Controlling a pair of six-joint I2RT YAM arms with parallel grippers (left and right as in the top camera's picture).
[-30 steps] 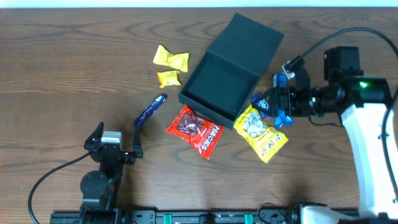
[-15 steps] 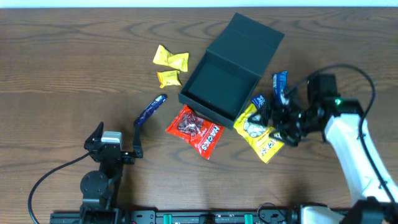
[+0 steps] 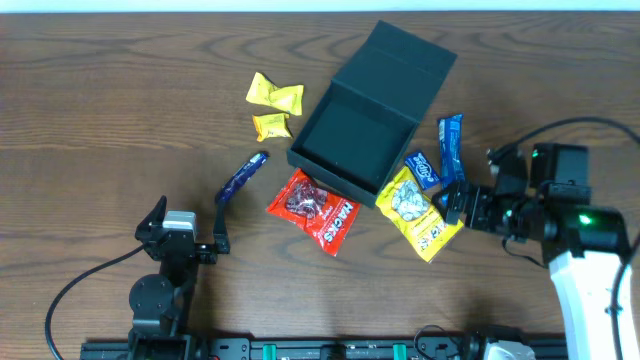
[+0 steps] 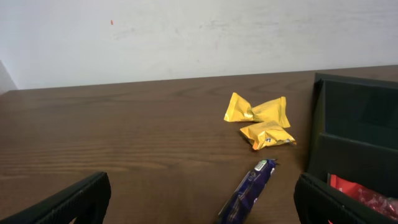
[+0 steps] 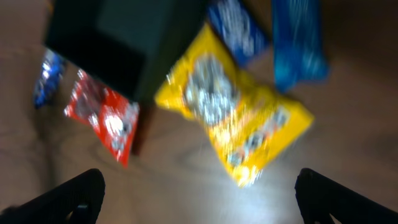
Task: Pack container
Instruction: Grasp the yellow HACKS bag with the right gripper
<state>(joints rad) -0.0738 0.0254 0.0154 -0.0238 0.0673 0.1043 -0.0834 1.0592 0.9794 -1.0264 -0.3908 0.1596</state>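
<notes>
Since its lid is flipped back, the box (image 3: 350,140) sits open a bit right of the middle of the table (image 3: 100,80), with a red packet (image 3: 313,210) and a big yellow packet (image 3: 420,212) right up against its near edge. A small blue packet (image 3: 422,169) and a long blue packet (image 3: 451,148) lie just to its right; two small yellow packets (image 3: 274,95) are off to its left, with a purple wrapper (image 3: 242,176) below them. The right gripper (image 3: 458,207) hangs just beside the big yellow packet, fingers spread wide, nothing in them; the left gripper (image 3: 188,222) is near the front edge, well apart from the box, also spread and empty.
</notes>
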